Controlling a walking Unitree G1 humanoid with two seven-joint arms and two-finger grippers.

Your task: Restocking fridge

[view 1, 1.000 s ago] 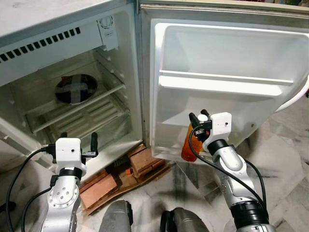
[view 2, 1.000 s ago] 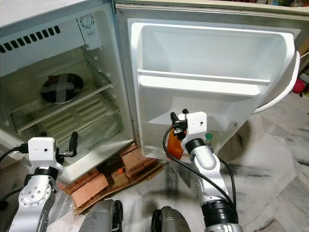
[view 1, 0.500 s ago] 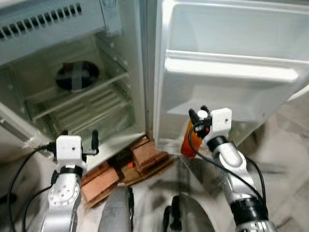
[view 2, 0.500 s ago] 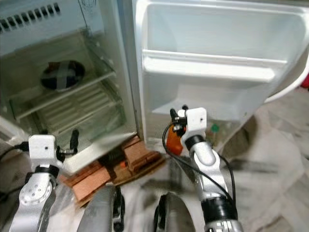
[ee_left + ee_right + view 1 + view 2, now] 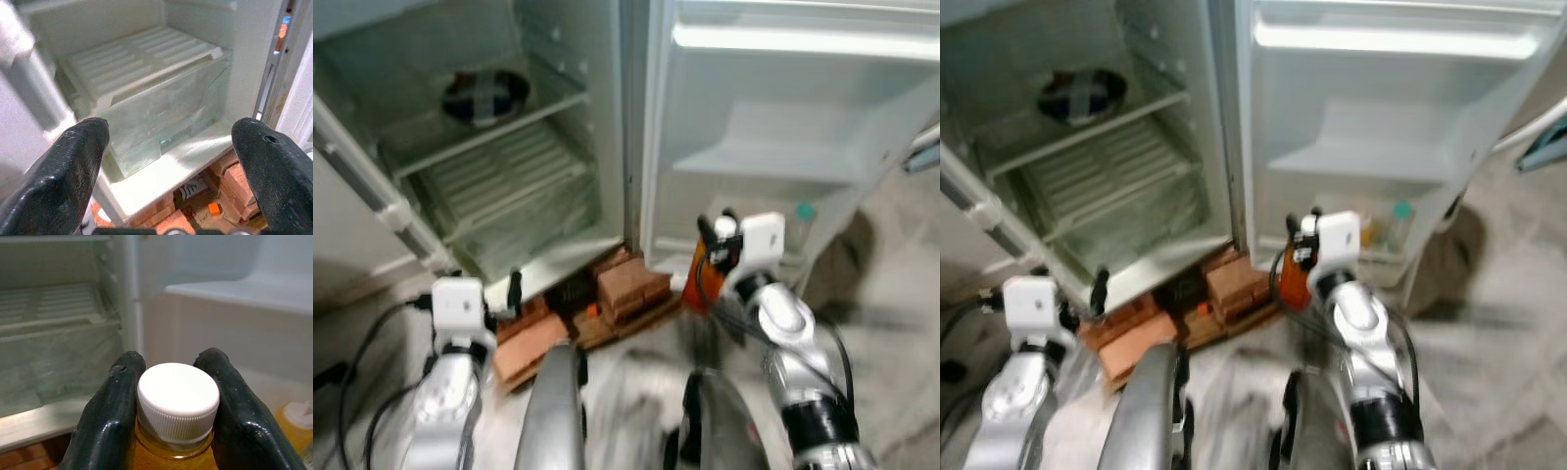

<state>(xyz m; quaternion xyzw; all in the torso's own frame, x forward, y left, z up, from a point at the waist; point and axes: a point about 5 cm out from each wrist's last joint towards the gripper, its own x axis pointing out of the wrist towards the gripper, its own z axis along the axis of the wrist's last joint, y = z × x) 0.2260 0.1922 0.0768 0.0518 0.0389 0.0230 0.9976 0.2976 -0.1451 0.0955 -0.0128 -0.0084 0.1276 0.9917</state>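
— What did the robot's arms look like?
— Silver, jointed, each with a white boxy wrist module (image 5: 761,236) and looping black cables (image 5: 357,345).
— And the fingers?
— Long and black, with glossy, rounded tips (image 5: 268,166).

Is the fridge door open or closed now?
Open: the fridge door is swung wide, showing its inner shelves and the fridge interior.

Your head camera has dropped and pushed in: the fridge (image 5: 509,147) and its open door (image 5: 783,127) now sit higher and larger in frame, blurred. That brings the door's bottom shelf (image 5: 1371,240) into sight, with bottles standing in it. Relative to the door, your right gripper (image 5: 717,235) and its orange bottle (image 5: 698,279) now sit lower, level with that shelf.
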